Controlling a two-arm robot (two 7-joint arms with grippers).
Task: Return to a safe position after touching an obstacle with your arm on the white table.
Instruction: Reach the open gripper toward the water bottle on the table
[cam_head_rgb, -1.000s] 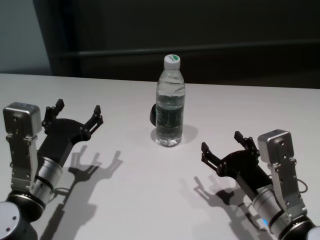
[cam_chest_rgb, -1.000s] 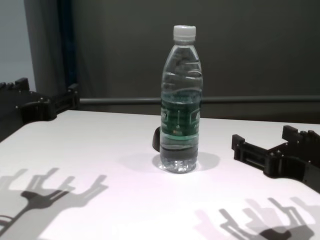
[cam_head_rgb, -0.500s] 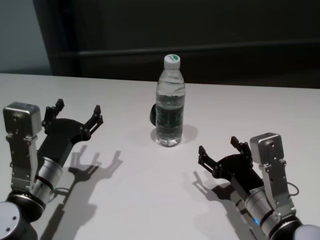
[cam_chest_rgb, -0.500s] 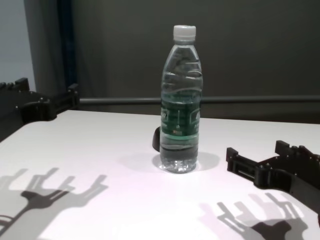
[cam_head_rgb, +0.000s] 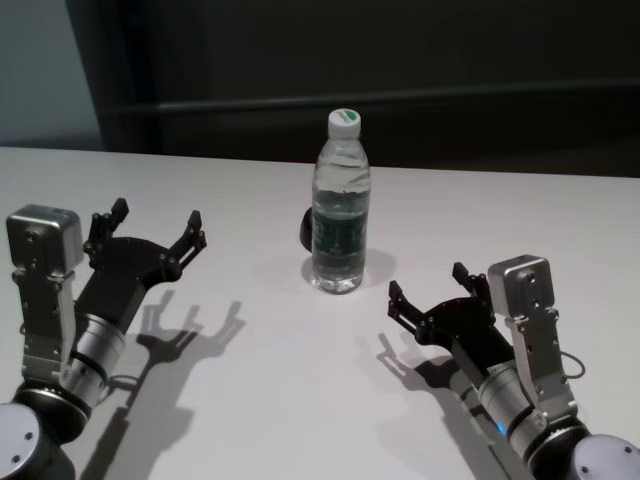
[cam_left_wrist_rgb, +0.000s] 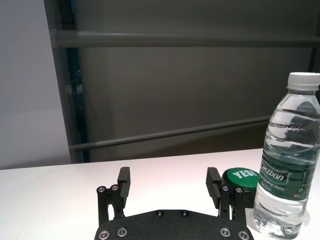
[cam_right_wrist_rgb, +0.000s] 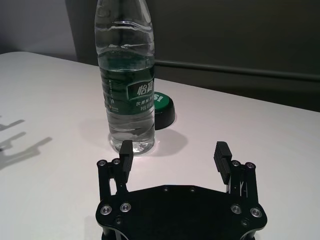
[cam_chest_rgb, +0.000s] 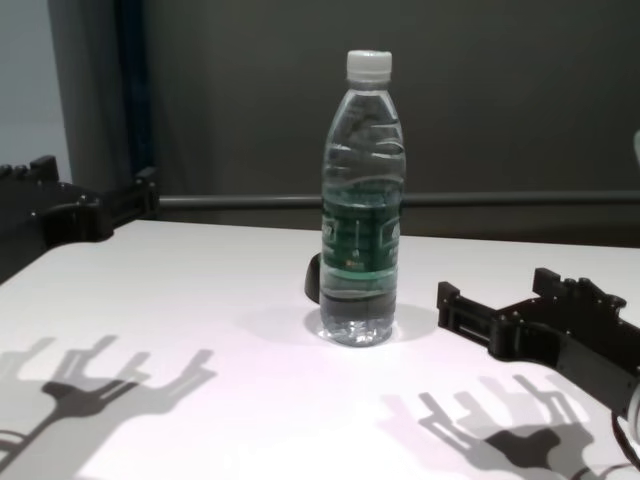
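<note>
While we watch the right arm, these are the things we note, from near to far.

What changed: our right end effector (cam_head_rgb: 428, 294) has slid over the white table (cam_head_rgb: 260, 400) toward the bottle in the last second. A second ago it sat farther out to the right.

Right end effector: its two fingers are spread wide and hold nothing. It hangs just above the table.

Left end effector (cam_head_rgb: 155, 228): it has not moved. Its fingers are also wide apart and empty, and it waits on the left side, well apart from the bottle.

What this means: we think the arm is moving in for the touch, so going back to a safe place is not yet started.

Bottle (cam_head_rgb: 340, 205): it stands upright near the middle of the table, ahead of the right end effector and a bit to its left. They are near but not touching.

Farthest: a small dark green lump (cam_right_wrist_rgb: 162, 108) sits just behind the bottle.
</note>
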